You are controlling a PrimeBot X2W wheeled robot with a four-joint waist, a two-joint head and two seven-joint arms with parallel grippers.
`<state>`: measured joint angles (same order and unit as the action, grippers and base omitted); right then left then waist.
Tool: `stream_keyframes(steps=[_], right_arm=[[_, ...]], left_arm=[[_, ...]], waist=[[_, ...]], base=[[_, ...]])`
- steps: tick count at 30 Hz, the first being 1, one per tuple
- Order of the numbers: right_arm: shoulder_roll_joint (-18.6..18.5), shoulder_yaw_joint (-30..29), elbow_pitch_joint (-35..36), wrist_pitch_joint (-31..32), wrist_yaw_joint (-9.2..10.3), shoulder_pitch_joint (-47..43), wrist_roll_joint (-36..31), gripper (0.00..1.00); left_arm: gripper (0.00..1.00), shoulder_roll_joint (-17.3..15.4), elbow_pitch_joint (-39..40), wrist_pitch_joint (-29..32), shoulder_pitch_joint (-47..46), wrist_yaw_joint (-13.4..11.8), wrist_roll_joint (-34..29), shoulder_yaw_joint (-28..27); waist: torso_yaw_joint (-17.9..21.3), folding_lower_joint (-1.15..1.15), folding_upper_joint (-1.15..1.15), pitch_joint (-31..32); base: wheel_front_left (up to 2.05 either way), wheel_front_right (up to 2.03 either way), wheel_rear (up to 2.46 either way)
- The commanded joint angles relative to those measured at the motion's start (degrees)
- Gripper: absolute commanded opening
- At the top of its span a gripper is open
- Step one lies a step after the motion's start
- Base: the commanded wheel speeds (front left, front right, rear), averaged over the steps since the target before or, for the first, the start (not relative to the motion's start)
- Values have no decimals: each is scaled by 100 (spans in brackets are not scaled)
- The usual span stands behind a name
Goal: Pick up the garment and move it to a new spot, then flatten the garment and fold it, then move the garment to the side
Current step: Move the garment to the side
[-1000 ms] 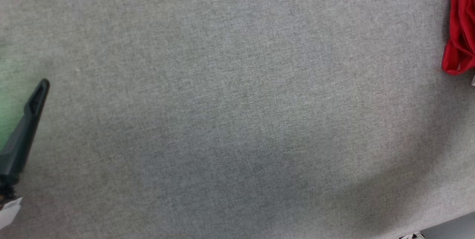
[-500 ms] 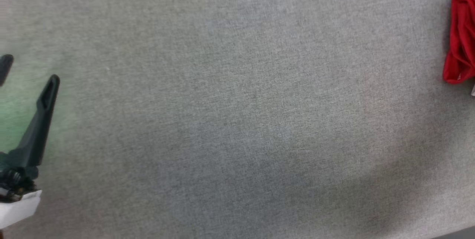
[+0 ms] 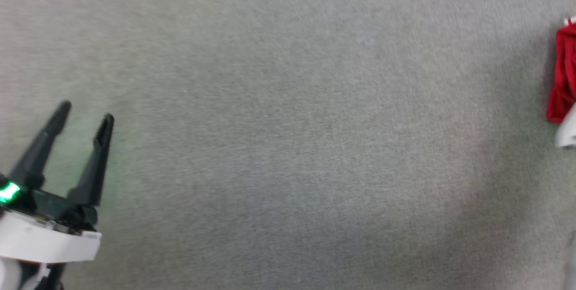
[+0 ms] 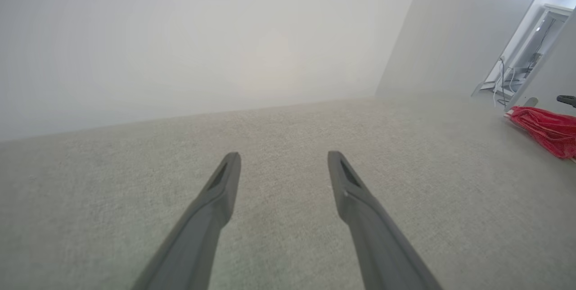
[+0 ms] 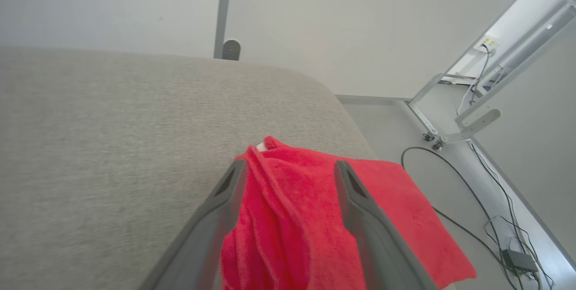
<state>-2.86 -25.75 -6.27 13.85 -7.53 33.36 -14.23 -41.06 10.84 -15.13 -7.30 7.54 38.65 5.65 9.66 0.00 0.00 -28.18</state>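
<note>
The garment (image 3: 562, 74) lies bunched and folded, red with a bit of white at its far end, at the right edge of the grey table (image 3: 288, 146). In the right wrist view the garment (image 5: 297, 218) lies under and between the spread fingers of my right gripper (image 5: 289, 166), which is open near the table's rounded corner. Whether the fingers touch the cloth I cannot tell. My left gripper (image 3: 86, 112) stands open over bare table at the lower left, far from the shirt. The left wrist view has the left gripper (image 4: 283, 157) empty, with the garment (image 4: 546, 130) at far right.
The table's rounded corner (image 5: 324, 87) drops to a floor with a black cable (image 5: 450, 218) and a metal frame foot (image 5: 468, 128). A grey post (image 5: 223, 11) stands behind the table. A white wall runs along the far side.
The head view has shifted. My left gripper has come further into it, both fingers now showing. A white part of the right arm now shows beside the garment at the right edge.
</note>
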Motion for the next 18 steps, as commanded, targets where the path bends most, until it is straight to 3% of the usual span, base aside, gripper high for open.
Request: stream_keyframes(steps=[1, 12, 18], right_arm=[[2, 316, -183, -194, 9, -169, 46, 100], [-6, 1770, -1696, -1739, 9, -623, 1144, 100], [-3, 2221, -2296, -2311, 9, -636, 1784, 100]], left_arm=[[100, 140, -218, 4, 11, -11, -39, 63], [100, 793, -1421, 4, 227, -10, -169, 115], [100, 1043, -1794, 4, 377, -10, -315, -22]], waist=[[-454, 0, 0, 544], [-1057, 0, 0, 1622], [-1215, 0, 0, 2202]], base=[[0, 0, 0], [0, 0, 0], [0, 0, 0]])
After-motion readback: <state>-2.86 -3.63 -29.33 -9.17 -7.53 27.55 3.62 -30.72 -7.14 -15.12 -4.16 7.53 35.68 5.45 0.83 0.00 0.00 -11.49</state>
